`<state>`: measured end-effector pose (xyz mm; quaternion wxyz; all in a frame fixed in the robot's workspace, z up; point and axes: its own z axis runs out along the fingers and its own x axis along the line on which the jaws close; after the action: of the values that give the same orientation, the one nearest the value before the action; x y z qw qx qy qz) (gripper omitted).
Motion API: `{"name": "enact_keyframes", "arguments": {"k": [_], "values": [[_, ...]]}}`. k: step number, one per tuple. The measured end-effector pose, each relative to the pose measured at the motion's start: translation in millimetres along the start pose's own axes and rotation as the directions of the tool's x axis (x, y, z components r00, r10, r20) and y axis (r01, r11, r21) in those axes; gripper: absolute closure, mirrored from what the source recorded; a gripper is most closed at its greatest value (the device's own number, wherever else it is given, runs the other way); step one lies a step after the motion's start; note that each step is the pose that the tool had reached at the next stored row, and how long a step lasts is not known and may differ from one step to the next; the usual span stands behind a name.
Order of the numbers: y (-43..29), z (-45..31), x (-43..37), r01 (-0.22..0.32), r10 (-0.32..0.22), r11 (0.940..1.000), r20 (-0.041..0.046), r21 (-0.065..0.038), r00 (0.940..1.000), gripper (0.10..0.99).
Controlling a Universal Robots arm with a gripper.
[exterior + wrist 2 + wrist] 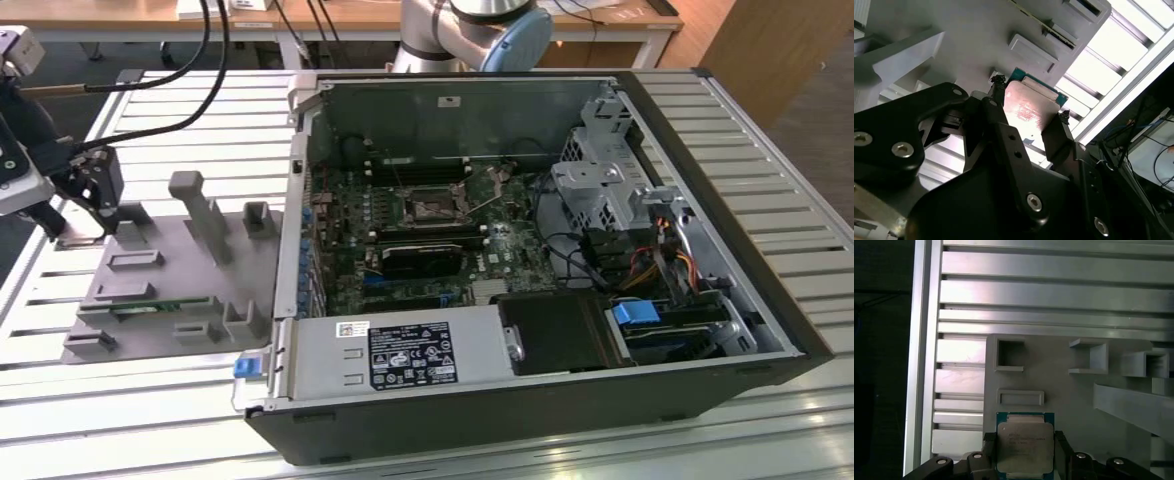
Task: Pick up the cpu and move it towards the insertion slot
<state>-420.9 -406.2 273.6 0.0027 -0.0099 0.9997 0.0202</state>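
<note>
The cpu (1025, 445) is a flat square chip with a silvery top and green rim, lying between the fingers over the grey fixture tray (1074, 400). My gripper (1025, 440) is shut on the cpu, one dark finger (988, 450) against each of two opposite sides. The second wrist view shows the same hold: the cpu (1029, 107) sits in my gripper (1029, 102), with the tray behind it. In the exterior view my gripper (78, 228) hangs at the far left, over the tray's (174, 290) left corner. The insertion slot (430, 208) sits on the motherboard inside the open case, well off to the exterior view's right.
The open computer case (694, 200) fills the middle and right. Its left wall (296, 200) stands between tray and motherboard. A black module (424, 262) lies just in front of the slot. Upright grey posts (200, 210) rise from the tray. Cables (200, 90) trail over the slatted table (160, 400).
</note>
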Motion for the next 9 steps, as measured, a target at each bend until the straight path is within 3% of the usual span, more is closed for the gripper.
{"name": "enact_keyframes", "arguments": {"k": [9], "values": [[0.3,-7.0,0.0,0.000,0.000,1.0000,0.0000,0.000,1.0000,0.545]]}}
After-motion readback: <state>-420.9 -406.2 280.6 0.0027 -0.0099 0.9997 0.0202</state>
